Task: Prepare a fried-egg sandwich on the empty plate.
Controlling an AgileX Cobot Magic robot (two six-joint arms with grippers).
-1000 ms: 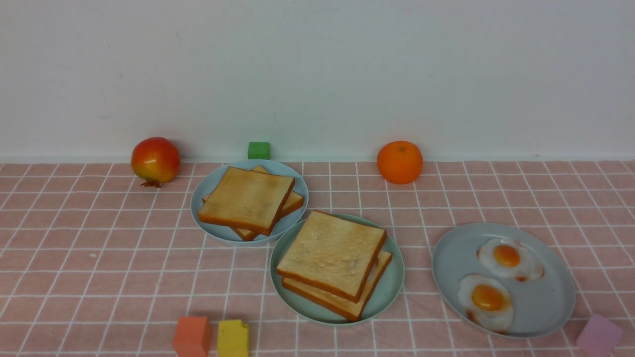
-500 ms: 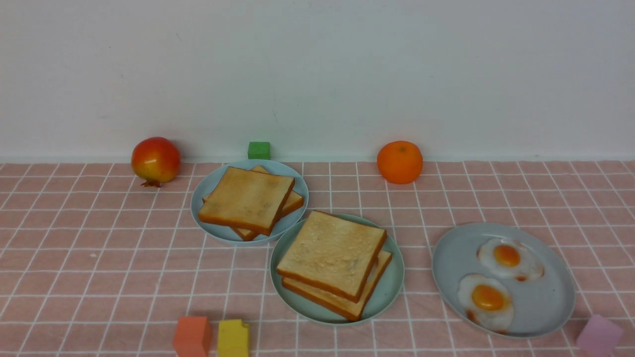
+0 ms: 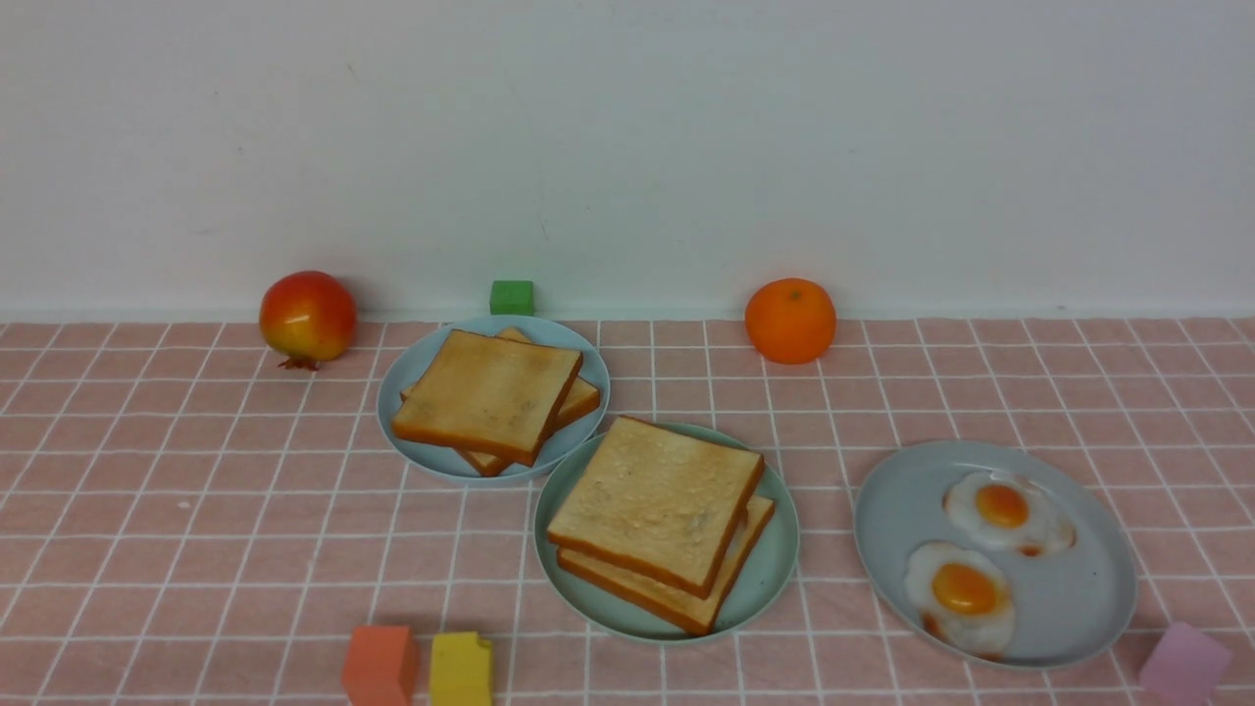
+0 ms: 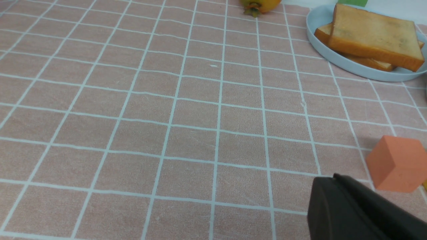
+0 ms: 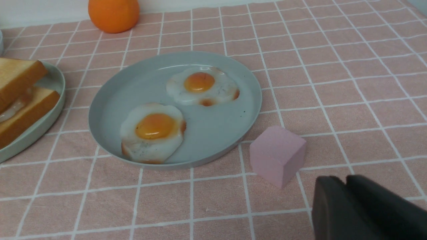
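You had the sandwich (image 3: 662,520) sitting complete on the mint plate (image 3: 775,579) at the middle of the surface (image 3: 196,510), the top slice skewed over the lower one, and in the right wrist view a pale sliver of egg (image 5: 13,108) showed between the slices. Both arms were out of the front view. Each wrist view caught only a dark corner of its own gripper, left (image 4: 360,213) and right (image 5: 363,210); the right fingers were part open with just a small gap between them, while the left's state could not be told. The task looked finished, so the risks were small ones: the skewed top slice could slide off if the plate were bumped, and any return sweep low over the surface could clip the orange cube (image 4: 397,163) just beside the left gripper or the pink cube (image 5: 278,155) near the right one. The toast plate (image 3: 431,451) touched or nearly touched the mint plate, so nudging one would shift the other. No brand, label or writing could be read anywhere.
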